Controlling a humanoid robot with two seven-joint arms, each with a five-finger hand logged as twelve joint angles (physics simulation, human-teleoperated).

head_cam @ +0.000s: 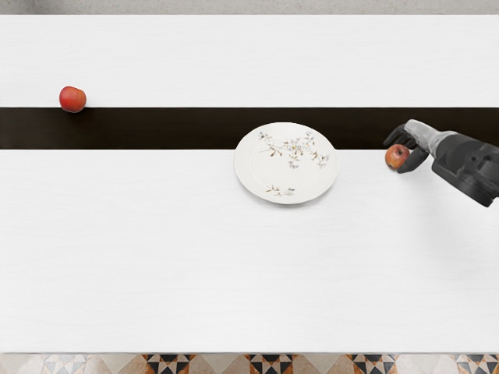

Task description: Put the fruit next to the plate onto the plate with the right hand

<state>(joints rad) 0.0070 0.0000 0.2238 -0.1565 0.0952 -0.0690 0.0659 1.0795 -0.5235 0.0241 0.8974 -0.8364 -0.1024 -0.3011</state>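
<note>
A white plate point(286, 163) with a floral pattern lies at the table's middle, partly over the dark gap. To its right, a small red fruit point(396, 157) sits in my right hand point(404, 149), whose dark fingers curl around it from above and behind. The right arm enters from the right edge. A second red fruit point(72, 99) rests far left, at the edge of the dark strip. The plate holds nothing.
A dark band point(156, 128) runs across between the far white table surface and the near one. The near white tabletop point(234, 265) stretches wide in front of the plate. Patterned floor tiles show along the bottom edge.
</note>
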